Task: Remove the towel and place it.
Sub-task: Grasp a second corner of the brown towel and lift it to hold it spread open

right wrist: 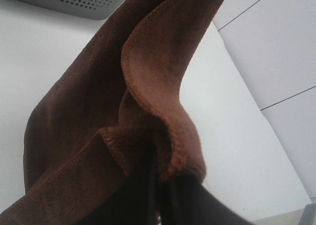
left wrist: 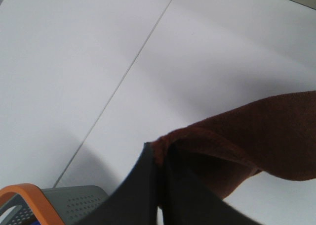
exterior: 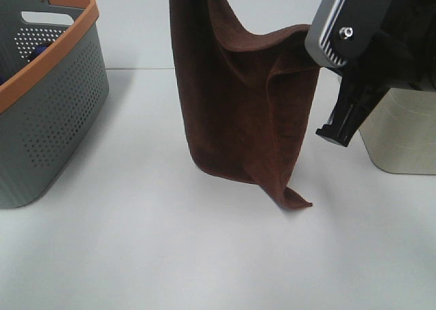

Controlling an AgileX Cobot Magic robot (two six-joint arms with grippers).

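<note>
The dark reddish-brown towel [exterior: 235, 112] hangs in the air between both arms, sagging in the middle. Its lowest corner trails onto the white table [exterior: 136, 255]. In the left wrist view my left gripper [left wrist: 159, 155] is shut on an upper edge of the towel [left wrist: 256, 141]. In the right wrist view my right gripper [right wrist: 157, 153] is shut on the hemmed edge of the towel [right wrist: 98, 96]. From above, the left hold lies beyond the picture's top edge. The right arm's housing [exterior: 368, 37] hides the right hold.
A grey perforated basket with an orange rim [exterior: 48, 99] stands at the left, with something dark blue inside. A cream container [exterior: 402, 133] stands at the right, behind the right arm. The basket's corner [left wrist: 29, 205] also shows under the left wrist.
</note>
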